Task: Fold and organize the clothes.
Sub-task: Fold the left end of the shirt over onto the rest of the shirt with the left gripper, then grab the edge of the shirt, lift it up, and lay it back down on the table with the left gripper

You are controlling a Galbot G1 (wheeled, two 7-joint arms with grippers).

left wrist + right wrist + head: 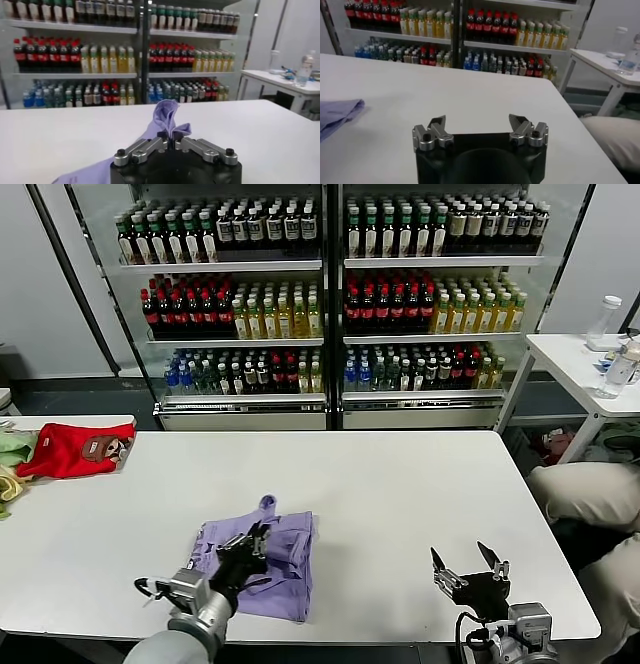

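Clenched on a lifted flap of the lavender T-shirt (pixel 262 552), my left gripper (pixel 256 540) is mid-fold; shirt partly folded at table's (pixel 400 484) 6 o'clock (more folds left). Right gripper (pixel 470 567) waits agape at 4.

Bare table (pixel 400 484) beside T-shirt (pixel 285 569)

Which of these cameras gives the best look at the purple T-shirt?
The head view: it shows the whole lavender T-shirt folded on the white table, with the left gripper shut on it. The left wrist view shows only a pinched, lifted fold; the right wrist view shows just one edge.
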